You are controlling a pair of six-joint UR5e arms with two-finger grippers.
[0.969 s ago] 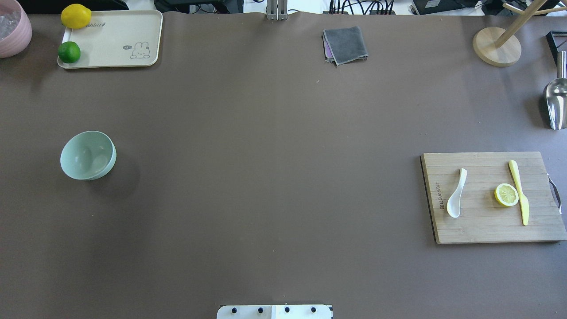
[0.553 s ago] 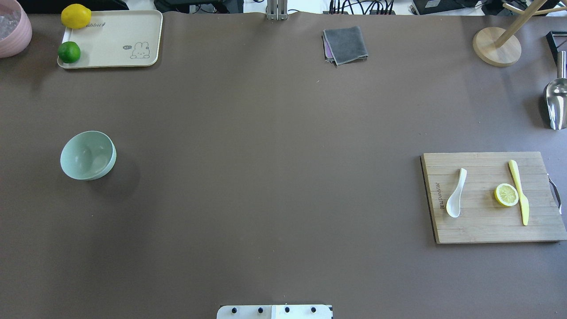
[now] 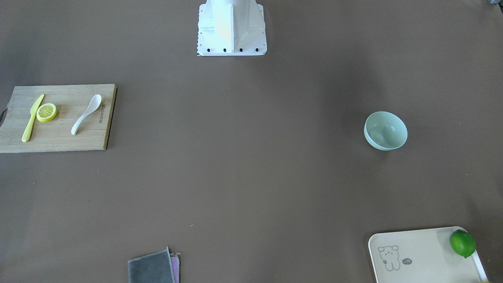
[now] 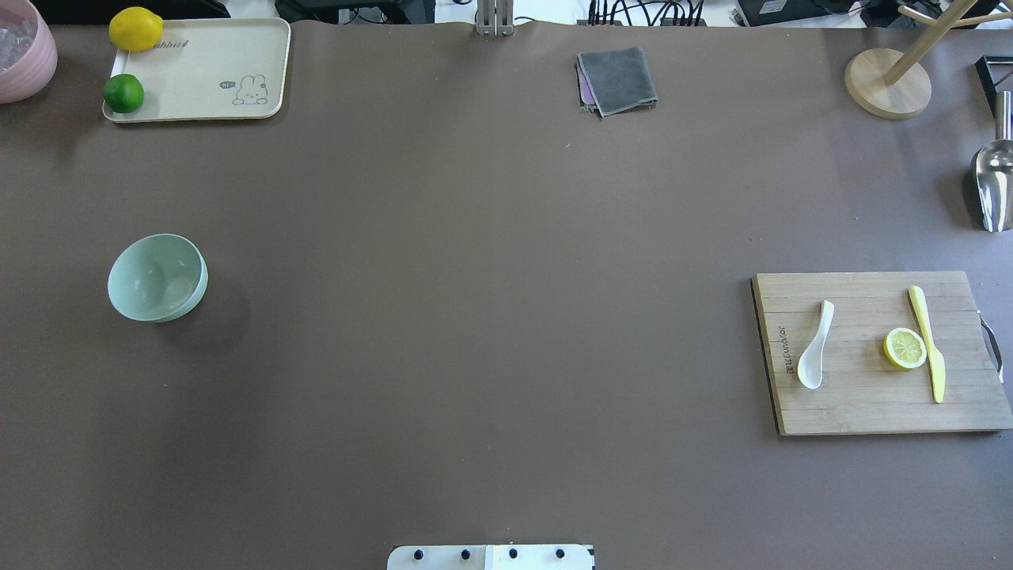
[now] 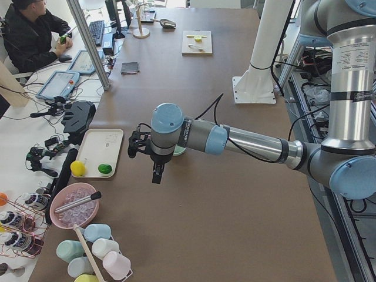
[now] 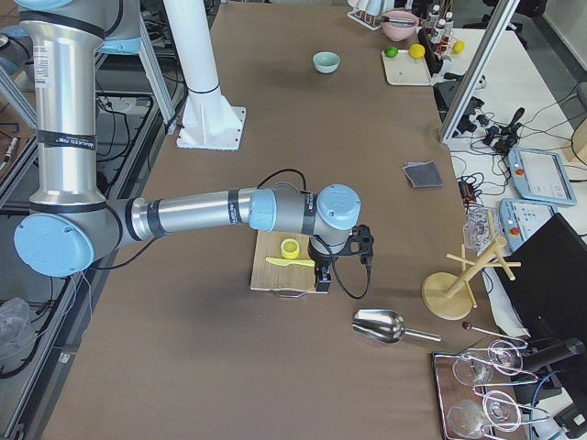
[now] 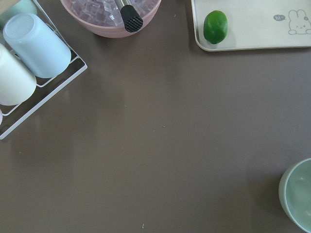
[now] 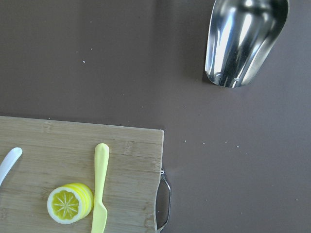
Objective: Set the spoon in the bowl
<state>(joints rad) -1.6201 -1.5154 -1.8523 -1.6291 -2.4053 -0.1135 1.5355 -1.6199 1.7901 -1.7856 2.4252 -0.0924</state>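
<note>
Task not started, by the look of it. In the overhead view the bowl (image 4: 157, 277) sat empty at about 9 o'clock on the table (image 4: 491, 317). Nothing was in it or touching it.

The left gripper (image 5: 157, 172) showed only in the left side view, hanging above the table near the bowl. Released or clenched: cannot tell. It carried nothing that I could see.

The spoon (image 4: 816, 345) lay well apart from the bowl, at roughly 3–4 o'clock on the table, on the 9 o'clock part of the cutting board (image 4: 855, 412). A lemon slice (image 4: 904, 348) and then the yellow knife (image 4: 927, 344) lay at the spoon's 3 o'clock, neither touching it.

The right gripper (image 6: 321, 275) showed only in the right side view, above the board's outer end. Its state: cannot tell. It was not on the spoon.

Left to do: grasp, lift, carry across the table, release into the bowl. That is everything.

Spoon's long axis ran about 1 to 7 o'clock in the overhead view. Handle tip pointed to 1 o'clock, away from the robot, and the scoop to 7 o'clock.
</note>
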